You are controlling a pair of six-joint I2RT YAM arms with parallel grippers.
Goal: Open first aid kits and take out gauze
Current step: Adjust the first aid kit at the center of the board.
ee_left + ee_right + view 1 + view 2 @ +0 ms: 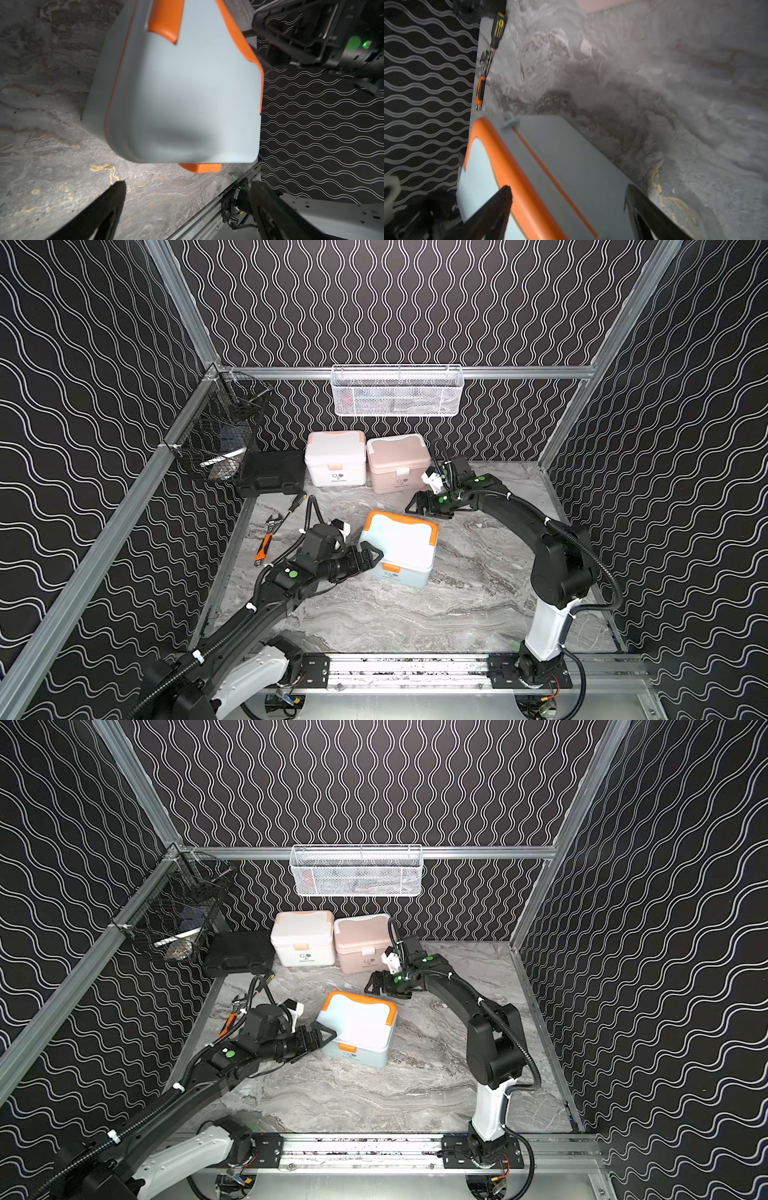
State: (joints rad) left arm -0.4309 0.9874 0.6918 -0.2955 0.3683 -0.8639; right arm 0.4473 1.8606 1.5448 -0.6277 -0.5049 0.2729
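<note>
At table (pixel 478 605) centre: light blue kit (pixel 399 549), lid shut.
Left gripper (pixel 370 558): spread, empty, at kit's 9 o'clock.
Right gripper (pixel 419 504): spread, empty, at 12 o'clock.
Gauze: unseen, presumably inside.
Latch (pixel 391 567): facing 6 o'clock; brace rear, lift from below.

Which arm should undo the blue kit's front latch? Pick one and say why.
Left, probably: the left pincer sits open beside the blue kit, near its orange latch; the right pincer hovers behind the kit, at its far side.

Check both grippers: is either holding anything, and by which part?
Nothing is held. The left gripper is open beside the light blue kit; the right gripper open behind it.
</note>
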